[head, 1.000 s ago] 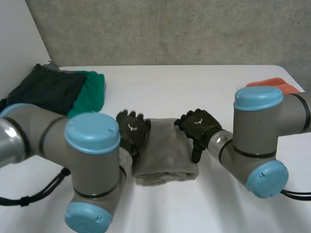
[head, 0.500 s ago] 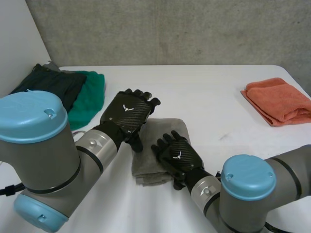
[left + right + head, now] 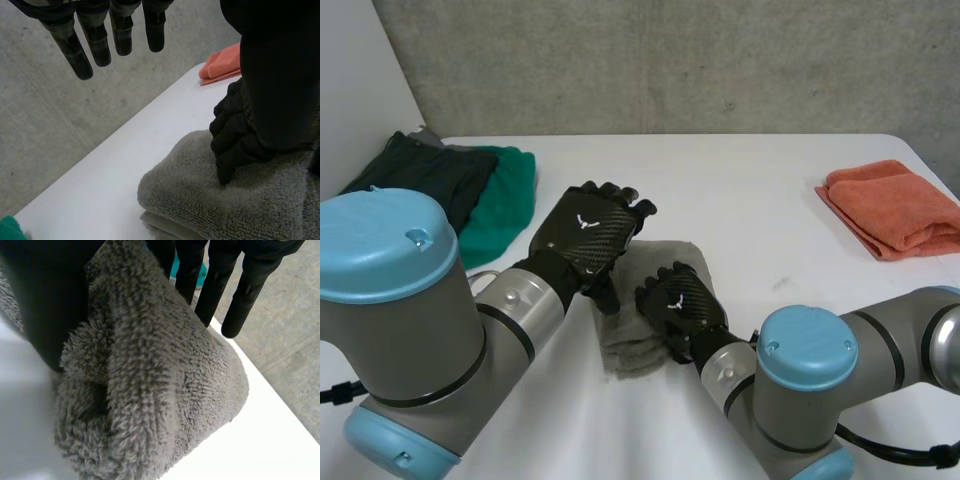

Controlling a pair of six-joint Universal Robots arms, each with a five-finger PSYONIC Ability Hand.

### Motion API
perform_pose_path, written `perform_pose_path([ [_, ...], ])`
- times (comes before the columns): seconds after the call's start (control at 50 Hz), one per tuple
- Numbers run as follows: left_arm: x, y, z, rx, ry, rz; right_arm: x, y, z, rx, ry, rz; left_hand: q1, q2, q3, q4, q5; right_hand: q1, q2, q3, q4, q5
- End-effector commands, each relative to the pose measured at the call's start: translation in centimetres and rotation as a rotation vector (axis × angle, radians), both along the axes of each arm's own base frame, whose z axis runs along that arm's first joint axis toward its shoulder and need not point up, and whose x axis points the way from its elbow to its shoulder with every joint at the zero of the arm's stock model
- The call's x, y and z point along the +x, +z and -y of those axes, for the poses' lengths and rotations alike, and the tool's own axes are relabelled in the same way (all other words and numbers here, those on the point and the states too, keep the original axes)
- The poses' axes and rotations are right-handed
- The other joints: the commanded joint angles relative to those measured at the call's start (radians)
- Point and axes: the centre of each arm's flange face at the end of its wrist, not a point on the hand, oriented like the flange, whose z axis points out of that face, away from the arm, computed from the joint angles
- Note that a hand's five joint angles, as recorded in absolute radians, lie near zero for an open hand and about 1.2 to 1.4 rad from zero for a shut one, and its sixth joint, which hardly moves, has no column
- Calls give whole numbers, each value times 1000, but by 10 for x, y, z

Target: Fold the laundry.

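The left hand [image 3: 588, 232] hovers open over the grey towel [image 3: 630, 345]; the right hand [image 3: 682, 308] pinches its right side between thumb and fingers.

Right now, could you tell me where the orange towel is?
In the head view, the folded orange towel lies near the white table's right edge, far from the grey towel at the middle.

Table [image 3: 740, 190] far edge open. Orange towel [image 3: 890, 205] blocks right edge; clothes pile [image 3: 470, 190] far-left corner; grey towel [image 3: 635, 340] at middle.
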Motion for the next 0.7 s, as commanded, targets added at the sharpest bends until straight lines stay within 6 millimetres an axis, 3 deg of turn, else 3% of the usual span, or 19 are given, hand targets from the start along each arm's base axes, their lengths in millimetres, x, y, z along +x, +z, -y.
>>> perform_pose_path([
  [0.02, -2, 8, -2, -17, -23, -16, 1, 6, 12, -21, -17, 19, -9, -6, -5, 0, 5, 262, 242, 245, 247, 294],
  [0.1, -4, 9, -2, -19, -41, -21, 1, 10, 18, -29, -25, 29, -6, -3, -2, 3, 8, 324, 304, 307, 308, 356],
  [0.2, -5, 11, -3, -22, -58, -26, 1, 6, 26, -22, -34, 34, -6, -3, -2, 3, 8, 798, 778, 781, 782, 830],
  [0.36, -10, 22, -2, -52, -76, -50, -18, 21, 64, -60, -139, 49, -15, -12, -11, -6, -1, 799, 778, 782, 783, 831],
  [0.44, -19, 33, -4, -76, -143, -77, -35, 56, 97, -143, -204, 101, -21, -18, -17, -12, -7, 799, 778, 782, 783, 831],
  [0.58, -31, 56, -8, -128, -240, -130, -54, 93, 145, -255, -243, 161, -21, -18, -17, -12, -7, 799, 778, 782, 783, 831],
  [0.7, -40, 71, -12, -151, -272, -172, -89, 143, 208, -441, -291, 250, -21, -18, -17, -12, -7, 799, 778, 782, 783, 831],
])
